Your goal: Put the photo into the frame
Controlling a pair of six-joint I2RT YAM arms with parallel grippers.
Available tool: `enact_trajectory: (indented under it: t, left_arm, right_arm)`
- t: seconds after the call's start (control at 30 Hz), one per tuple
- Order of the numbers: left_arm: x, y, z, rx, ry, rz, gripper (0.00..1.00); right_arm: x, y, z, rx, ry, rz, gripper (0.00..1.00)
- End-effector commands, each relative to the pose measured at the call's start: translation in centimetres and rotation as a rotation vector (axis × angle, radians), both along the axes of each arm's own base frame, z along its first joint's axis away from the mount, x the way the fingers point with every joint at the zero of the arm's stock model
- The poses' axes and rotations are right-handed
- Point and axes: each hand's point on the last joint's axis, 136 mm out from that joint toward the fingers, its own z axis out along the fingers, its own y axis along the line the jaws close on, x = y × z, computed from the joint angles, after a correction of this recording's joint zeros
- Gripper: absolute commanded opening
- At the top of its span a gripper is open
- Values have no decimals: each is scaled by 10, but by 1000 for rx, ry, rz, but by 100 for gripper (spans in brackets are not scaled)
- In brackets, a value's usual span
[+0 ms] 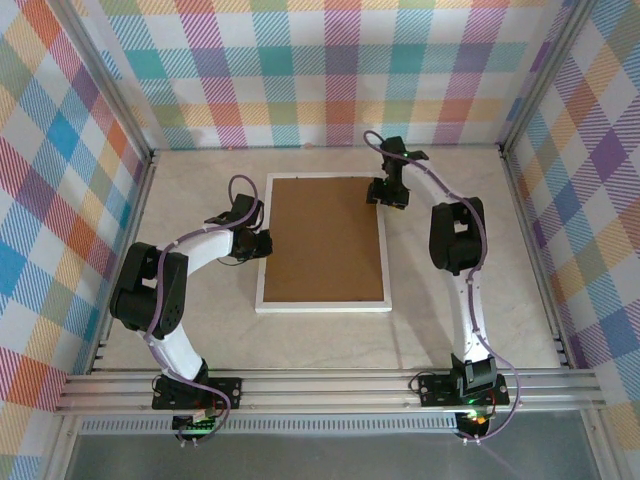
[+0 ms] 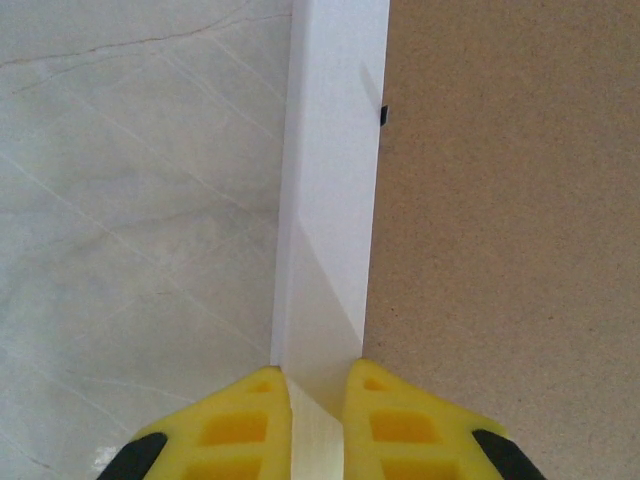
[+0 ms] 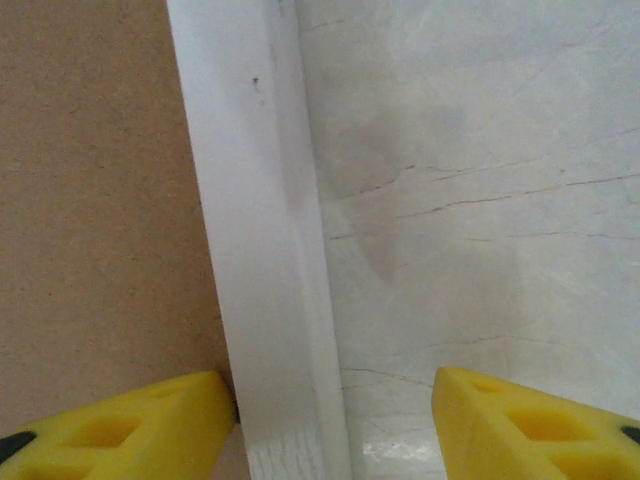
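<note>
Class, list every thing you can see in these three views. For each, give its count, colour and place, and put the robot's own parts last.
frame: one, white, lying flat in the middle of the table
backing board: one, plain brown, set inside the frame's border
black tab: one, black, at the board's left edge against the frame
table: one, pale with faint veins, under everything
walls: three, multicoloured check, at the left, far and right sides
left arm: one, black and white, left of the frame
right arm: one, black and white, right of the frame
left gripper: one, yellow fingers, part open astride the frame's left rail
right gripper: one, yellow fingers, open astride the frame's right rail
</note>
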Motion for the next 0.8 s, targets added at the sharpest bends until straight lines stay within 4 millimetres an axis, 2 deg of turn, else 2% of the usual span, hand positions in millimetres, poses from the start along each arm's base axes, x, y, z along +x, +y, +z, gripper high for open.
enact_trajectory:
  t: [0.0, 0.13, 0.2, 0.27, 0.37, 0.43, 0.57, 0.67, 0.77]
  left_arm:
    - [-20, -14, -16, -23, 92, -46, 13]
    - [-20, -14, -15, -23, 89, -46, 13]
    - [-21, -14, -14, -24, 88, -47, 13]
    - [-20, -14, -14, -22, 87, -45, 13]
    - [-21, -14, -14, -21, 88, -44, 13]
    - [-21, -13, -15, -19, 88, -42, 13]
    - [-22, -9, -14, 0, 88, -37, 13]
    - [-21, -8, -12, 7, 82, -37, 13]
    - [-21, -8, -11, 9, 80, -36, 13]
  right_arm:
    - [-71, 28, -72, -73, 290, 98, 61]
    - [-71, 32, -71, -66, 287, 99, 61]
    - [-67, 34, -65, -51, 268, 105, 61]
    - [-60, 37, -50, -29, 237, 112, 61]
    - [-47, 36, -13, 17, 160, 108, 61]
    - [-40, 29, 11, 41, 112, 96, 61]
    - [-29, 10, 44, 66, 37, 67, 61]
    - [-26, -7, 57, 52, 4, 43, 61]
    - [-24, -23, 59, 29, -12, 15, 62]
